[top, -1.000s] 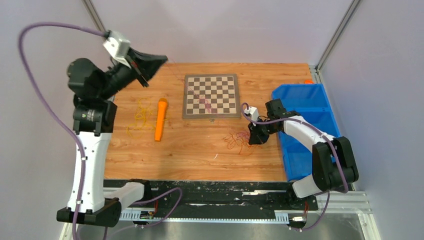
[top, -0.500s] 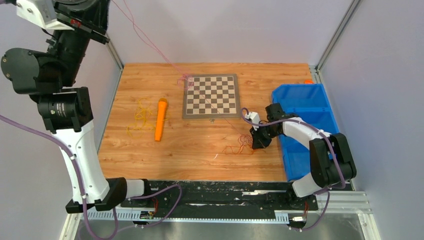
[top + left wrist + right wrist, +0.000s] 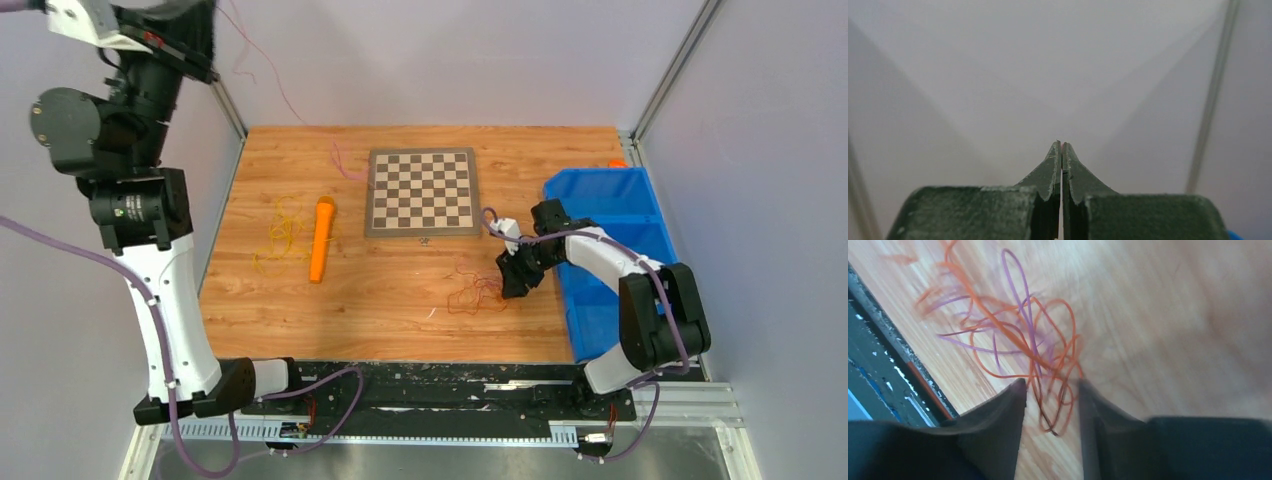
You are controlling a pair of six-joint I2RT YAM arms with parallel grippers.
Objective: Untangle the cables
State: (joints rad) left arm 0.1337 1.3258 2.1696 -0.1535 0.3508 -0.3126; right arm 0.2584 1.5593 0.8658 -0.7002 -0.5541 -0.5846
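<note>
Pincers from above: left gripper (image 3: 200,15) hangs high at ten o'clock, a pink strand (image 3: 290,110) sagging from it to the table (image 3: 390,320) beside the chessboard (image 3: 422,190). Right gripper (image 3: 512,283) sits at three o'clock of the reddish-orange tangle (image 3: 477,293). Yellow cables (image 3: 282,235) lie well apart.

Left wrist: fingers (image 3: 1050,167) are pressed together with a pink fleck at the seam, probably nipping that strand.

Right wrist: jaws are apart, straddling orange and purple loops (image 3: 1020,347). Best to pin one loop only, then draw slowly.
</note>
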